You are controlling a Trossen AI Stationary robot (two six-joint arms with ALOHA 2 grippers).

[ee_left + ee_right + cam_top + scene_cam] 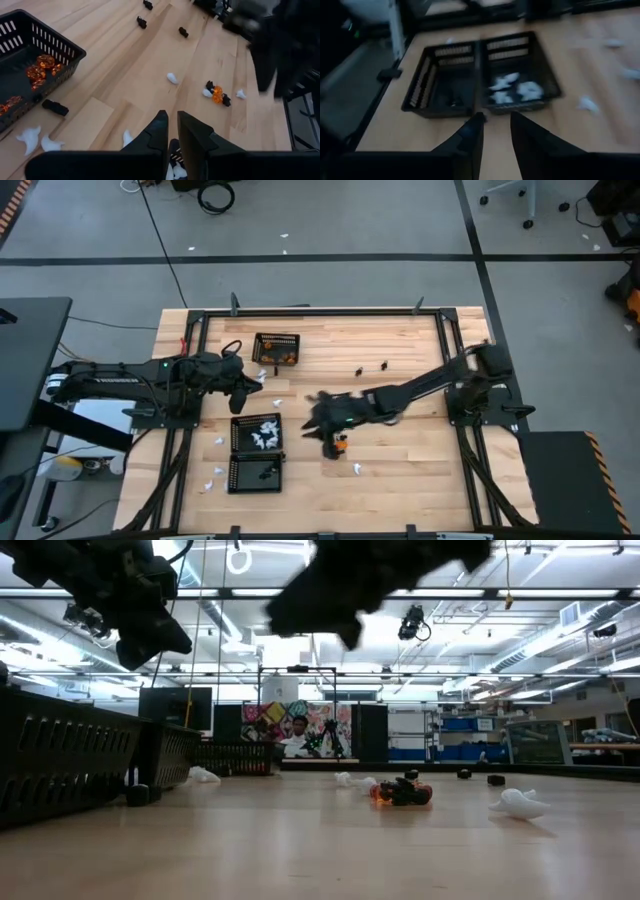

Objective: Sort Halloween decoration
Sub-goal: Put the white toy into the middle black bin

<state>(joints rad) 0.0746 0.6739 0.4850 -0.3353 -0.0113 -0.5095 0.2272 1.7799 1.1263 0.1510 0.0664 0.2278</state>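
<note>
Three baskets (277, 348) hold orange, white (262, 432), black pieces.

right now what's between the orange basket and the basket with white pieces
In the high view, the left claw hangs over the stretch between the orange-piece basket and the white-piece basket, with a white piece on the wood.

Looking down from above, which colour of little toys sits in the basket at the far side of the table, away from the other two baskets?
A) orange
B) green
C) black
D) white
A: the lone basket holds orange pieces, also seen glowing orange in the left wrist view.
</note>
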